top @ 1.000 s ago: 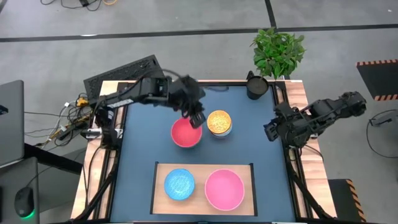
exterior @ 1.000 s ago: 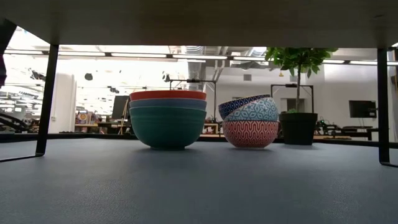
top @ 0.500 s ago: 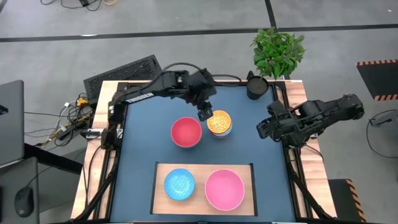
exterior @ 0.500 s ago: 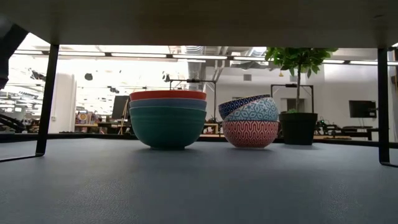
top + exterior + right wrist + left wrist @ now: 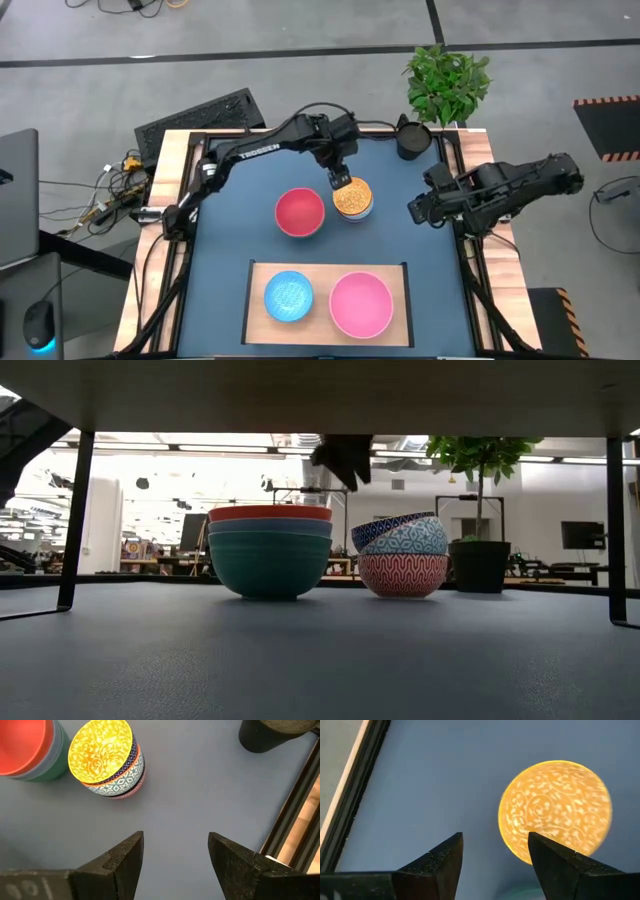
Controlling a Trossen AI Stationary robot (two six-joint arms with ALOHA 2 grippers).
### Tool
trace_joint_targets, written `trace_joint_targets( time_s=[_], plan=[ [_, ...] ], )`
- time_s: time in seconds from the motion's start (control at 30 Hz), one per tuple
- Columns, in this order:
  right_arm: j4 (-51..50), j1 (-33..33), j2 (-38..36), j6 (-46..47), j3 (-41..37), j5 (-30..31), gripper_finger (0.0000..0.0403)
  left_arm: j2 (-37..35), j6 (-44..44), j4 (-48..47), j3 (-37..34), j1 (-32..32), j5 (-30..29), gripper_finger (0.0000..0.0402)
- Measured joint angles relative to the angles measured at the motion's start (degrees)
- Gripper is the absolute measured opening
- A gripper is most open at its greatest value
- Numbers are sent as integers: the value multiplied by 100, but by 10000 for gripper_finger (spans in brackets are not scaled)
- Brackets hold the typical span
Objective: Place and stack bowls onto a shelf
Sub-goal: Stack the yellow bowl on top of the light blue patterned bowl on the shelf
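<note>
Pale wooden shelf: two bowls, one pink bowl, one light-blue bowl. Tabletop: wide stack of three, small stack of three. Left gripper, fingers spread and empty, above small stack; right gripper wide, empty.

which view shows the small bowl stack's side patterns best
The low view: all three small bowls show side-on. The right wrist view shows them partly, from above. The high view and left wrist view show mostly the yellow inside.
</note>
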Motion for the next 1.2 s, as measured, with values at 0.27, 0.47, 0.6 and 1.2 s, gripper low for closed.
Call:
trace_joint_targets(
  time_s=[0.27, 0.47, 0.6, 1.2],
  plan=[
    [-3, 0, -2, -11, 0, 3, 249, 280, 94, 288, -42, -12, 25, 209],
    [-12, -1, -2, -11, 0, 7, 249, 558, 135, 399, -63, -4, 94, 209],
    [-8, 1, -2, -9, 0, 1, 249, 683, 179, 532, -61, -17, 63, 209],
    [-23, 1, -2, -73, 0, -116, 249, 848, 190, 634, -229, -35, 257, 203]
  ],
)
